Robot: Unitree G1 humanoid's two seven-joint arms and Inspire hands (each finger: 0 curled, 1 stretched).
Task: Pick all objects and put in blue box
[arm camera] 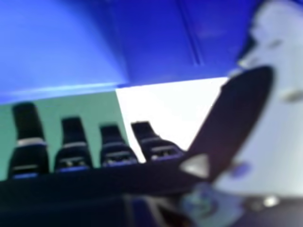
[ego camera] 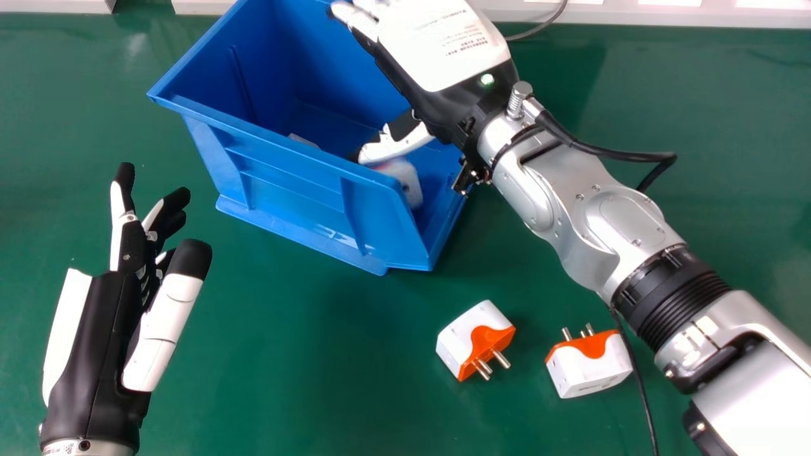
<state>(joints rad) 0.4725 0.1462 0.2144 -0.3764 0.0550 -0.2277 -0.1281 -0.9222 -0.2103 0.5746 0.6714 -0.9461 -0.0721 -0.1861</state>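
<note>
Box work for the right arm, from where I'm standing. The right hand (ego camera: 437, 50) is angled over the blue box (ego camera: 285, 183) and it's wide, fingers (arm camera: 28, 132) pretty much straight, thumb (ego camera: 396, 144) well apart from them and down inside the walls. One plug adapter (ego camera: 410, 183) is in the box right by that thumb. Can't tell if they're touching, but a spread that wide looks like letting go, and having it inside the walls should keep the thing from rolling off.

There's a bit of something pale (ego camera: 304, 140) further in, mostly hidden by the rim, so no idea what it is.

Two more adapters are on the green table (ego camera: 285, 380), on the robot's near side of the box: a left one (ego camera: 466, 339) with prongs facing back toward the robot, and a right one (ego camera: 589, 367) with prongs pointing away. Both suit the right arm, so I guess that's why the left hand (ego camera: 104, 329) is parked off to the side, loosely open. I'd watch that cable (ego camera: 641, 380) beside the right one, could snag.
</note>
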